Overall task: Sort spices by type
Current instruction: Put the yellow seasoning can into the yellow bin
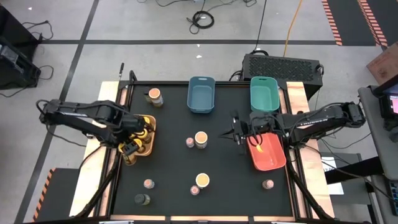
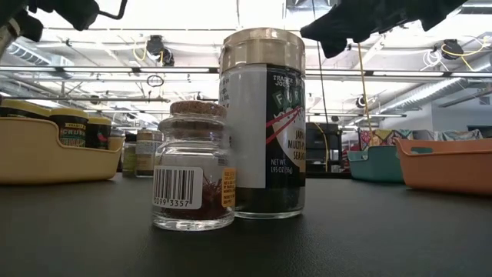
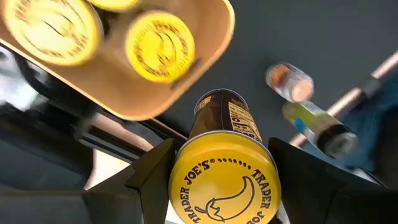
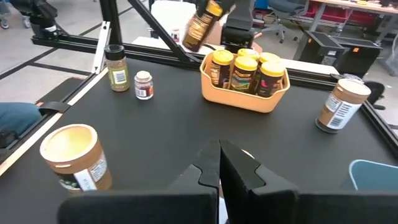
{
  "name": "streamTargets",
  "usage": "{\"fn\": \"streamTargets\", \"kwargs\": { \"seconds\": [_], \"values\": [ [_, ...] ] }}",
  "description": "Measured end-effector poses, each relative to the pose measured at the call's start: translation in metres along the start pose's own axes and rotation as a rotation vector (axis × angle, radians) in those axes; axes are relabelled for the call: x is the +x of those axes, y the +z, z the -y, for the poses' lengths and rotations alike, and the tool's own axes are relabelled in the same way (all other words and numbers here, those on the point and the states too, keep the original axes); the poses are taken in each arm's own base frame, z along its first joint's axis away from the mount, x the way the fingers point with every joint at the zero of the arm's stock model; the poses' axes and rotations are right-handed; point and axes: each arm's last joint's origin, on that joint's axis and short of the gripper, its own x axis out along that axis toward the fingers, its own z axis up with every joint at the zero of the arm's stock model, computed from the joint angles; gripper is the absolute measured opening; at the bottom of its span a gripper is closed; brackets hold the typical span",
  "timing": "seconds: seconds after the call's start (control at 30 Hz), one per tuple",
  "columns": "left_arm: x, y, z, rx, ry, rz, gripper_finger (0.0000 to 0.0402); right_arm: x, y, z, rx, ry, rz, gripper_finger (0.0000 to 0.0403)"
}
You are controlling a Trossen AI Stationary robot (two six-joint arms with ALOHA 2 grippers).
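My left gripper (image 1: 130,149) is shut on a yellow-lidded spice jar (image 3: 224,180), held in the air at the near end of the yellow bin (image 1: 150,127) on the table's left. Yellow-lidded jars (image 4: 245,68) stand upright in that bin. Tan-topped jars (image 1: 201,139) (image 1: 154,96) (image 1: 202,181), tiny pinkish-topped jars (image 1: 190,142) (image 1: 148,184) (image 1: 268,184) and a dark olive jar (image 1: 142,199) stand on their bases on the black table. My right gripper (image 1: 239,132) hovers shut at centre right, holding nothing. My left gripper pinches the jar between its two fingers (image 3: 152,171), one on each side just under the yellow lid (image 3: 186,163). The fingers come from above, slanting down. The jar is lifted clear and tilted, lid uppermost, its dark body (image 4: 200,28) hanging above the bin's edge.
A blue bin (image 1: 201,94) and a teal bin (image 1: 264,93) stand at the far edge. A red bin (image 1: 267,154) lies under my right arm. The table's left rail (image 3: 124,134) runs beside the yellow bin.
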Motion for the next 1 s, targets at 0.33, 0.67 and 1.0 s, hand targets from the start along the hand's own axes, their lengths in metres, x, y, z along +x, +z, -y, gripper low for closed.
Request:
{"fn": "streamTargets", "kwargs": {
  "seconds": [0.33, 0.67, 1.0],
  "values": [
    [-0.001, 0.024, -0.007, 0.064, 0.009, 0.010, 0.0234, -0.001, 0.000, 0.015, -0.014, -0.054, 0.010, 0.0001],
    [-0.017, 0.038, 0.003, 0.045, -0.205, -0.088, 0.0234, -0.003, -0.001, 0.026, -0.038, -0.094, 0.006, 0.0001],
    [-0.042, 0.030, 0.011, -0.077, -0.309, -0.076, 0.0234, -0.004, -0.005, 0.029, -0.031, -0.102, -0.023, 0.0001]
  ]
}}
